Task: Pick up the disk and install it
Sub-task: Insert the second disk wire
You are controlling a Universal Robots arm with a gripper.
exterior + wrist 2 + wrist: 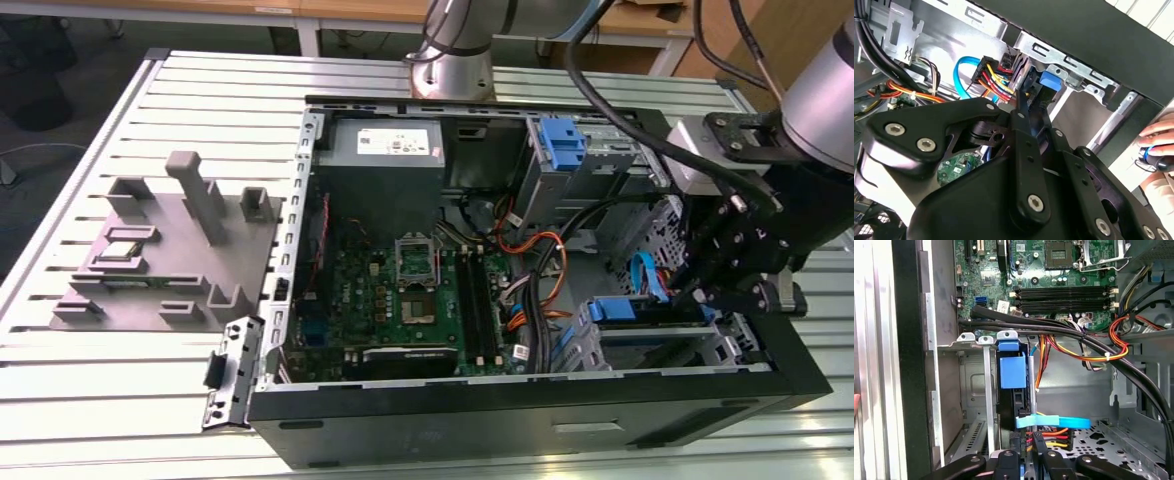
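Clenched on the disk (1013,390) standing edge-up in its drive bay (971,390) at lower centre of the first wrist view, gripper (1026,450) best kept square, pressing straight, clear of the cables (1094,347) alongside.

Exterior view: high, looking down on my open computer case (534,420) on the slatted table (107,380). Both wrist views: close inside, sharing the drive cage (979,390) corner.
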